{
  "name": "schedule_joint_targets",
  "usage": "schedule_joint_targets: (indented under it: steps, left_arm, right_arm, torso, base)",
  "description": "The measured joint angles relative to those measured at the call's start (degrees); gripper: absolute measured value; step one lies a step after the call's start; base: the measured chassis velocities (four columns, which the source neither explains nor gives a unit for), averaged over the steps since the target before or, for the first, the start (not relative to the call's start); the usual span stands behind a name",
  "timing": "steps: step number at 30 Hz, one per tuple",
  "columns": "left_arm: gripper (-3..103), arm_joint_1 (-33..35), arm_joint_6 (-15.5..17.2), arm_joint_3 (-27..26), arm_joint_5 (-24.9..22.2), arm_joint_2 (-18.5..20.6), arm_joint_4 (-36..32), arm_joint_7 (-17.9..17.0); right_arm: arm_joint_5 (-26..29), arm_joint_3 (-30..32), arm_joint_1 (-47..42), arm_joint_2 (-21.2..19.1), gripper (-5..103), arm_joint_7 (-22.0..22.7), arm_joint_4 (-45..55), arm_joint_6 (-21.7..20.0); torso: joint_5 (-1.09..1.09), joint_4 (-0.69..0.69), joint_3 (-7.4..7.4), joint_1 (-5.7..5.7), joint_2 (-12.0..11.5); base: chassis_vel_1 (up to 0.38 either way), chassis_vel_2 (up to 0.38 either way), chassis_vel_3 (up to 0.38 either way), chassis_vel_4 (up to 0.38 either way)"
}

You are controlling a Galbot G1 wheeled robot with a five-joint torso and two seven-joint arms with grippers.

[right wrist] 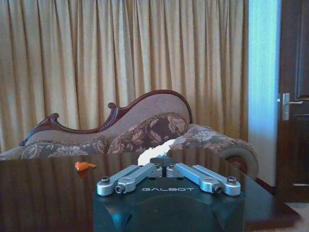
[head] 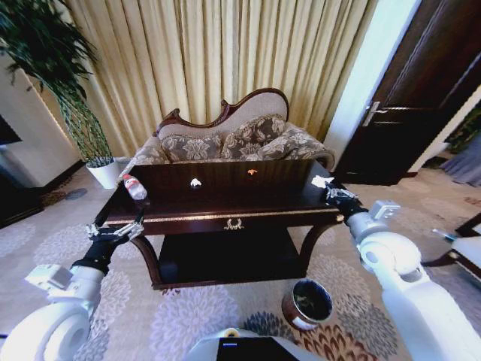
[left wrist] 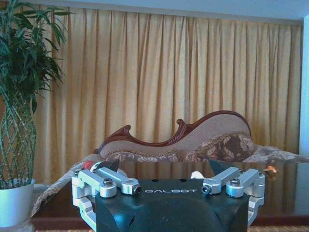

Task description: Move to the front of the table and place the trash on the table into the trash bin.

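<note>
The table (head: 225,214) stands right before me. On it lie a clear bottle with a red label (head: 134,186), a white paper bit (head: 195,182) and an orange piece (head: 252,171). A second crumpled white paper (head: 322,181) is in the air above the table's right end, and my right gripper (head: 337,194) is shut on it; the right wrist view shows that paper (right wrist: 154,150) at the closed fingertips and the orange piece (right wrist: 83,166) farther off. My left gripper (head: 114,231) hovers open at the table's left front edge. The trash bin (head: 308,303) stands on the carpet at the front right.
A patterned sofa (head: 225,139) sits behind the table, with curtains beyond it. A white plant pot (head: 104,171) stands at the back left and a dark door (head: 421,98) at the right. A chair edge (head: 466,252) lies beside my right arm.
</note>
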Motion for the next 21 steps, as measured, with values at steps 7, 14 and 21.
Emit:
schedule_joint_targets:
  steps: [7,14,21]
  left_arm:
    - [100,0.02,-0.03,0.22,0.10,0.21,0.10,0.00]
    - [100,0.30,-0.06,-0.07,0.12,0.01,-0.02,0.00]
    - [100,0.29,-0.19,-0.12,0.06,-0.01,-0.08,0.00]
  right_arm:
    - [-2.00,-0.13,-1.54,1.05,0,-0.44,-1.36,0.33]
    - [-4.67,1.10,-4.60,3.35,0,-2.13,-5.03,-2.80]
    - [-11.41,1.74,-9.97,8.92,0,-5.57,-20.16,-3.92]
  torso:
    - [-0.01,-0.01,-0.04,-0.06,0.05]
    - [0.00,0.02,0.01,-0.01,0.00]
    - [-0.01,0.01,0.01,0.04,-0.03]
  base:
    - [0.198,-0.201,-0.212,0.167]
    - [0.002,-0.012,-0.022,0.029]
    - [-0.044,0.029,0.043,-0.027]
